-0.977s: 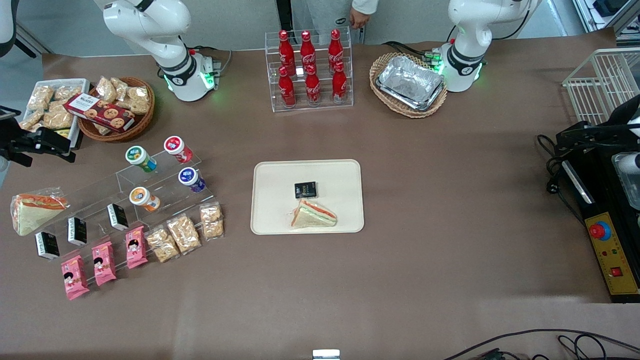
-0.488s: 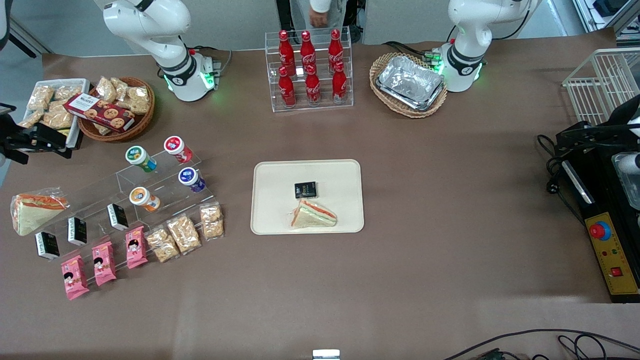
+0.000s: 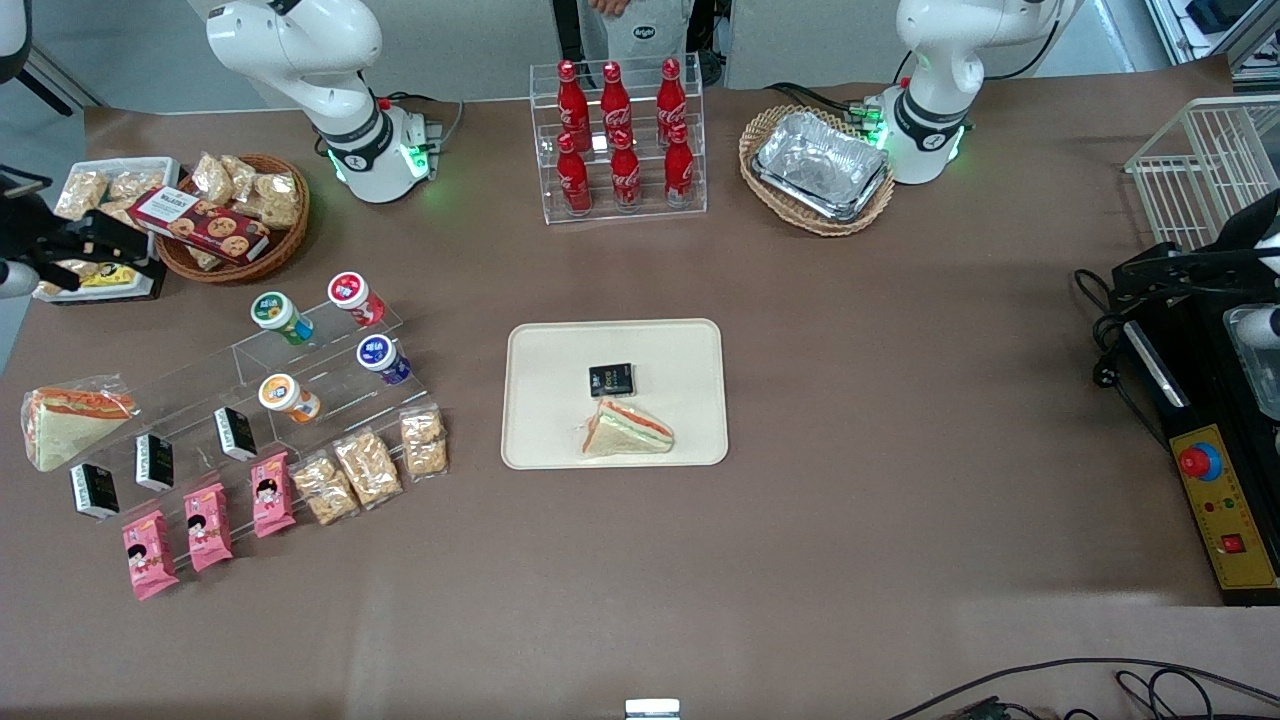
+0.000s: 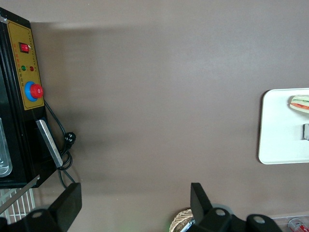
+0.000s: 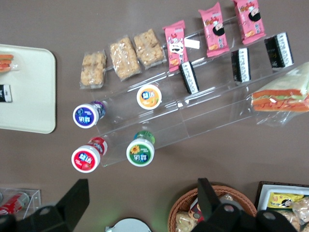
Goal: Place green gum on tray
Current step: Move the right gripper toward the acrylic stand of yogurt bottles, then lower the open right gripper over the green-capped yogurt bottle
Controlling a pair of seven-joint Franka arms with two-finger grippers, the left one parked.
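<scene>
Your end effector [image 3: 125,257] has drifted farther from the front camera, fingers spread, above the brown surface [image 3: 900,400] by the wicker basket [image 3: 235,262].

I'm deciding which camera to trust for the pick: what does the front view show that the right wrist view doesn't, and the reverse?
Only the front view shows the whole tray, all the cola bottles and the foil tray in its basket. It also shows where the tool hangs, over the snack bin at the working arm's end of the table, away from the green gum.

Only the right wrist view shows the tool open, with the gum's green label readable from above.

Both show the green gum on the clear stand, the red-lidded bottle beside it, and part of the tray.
</scene>
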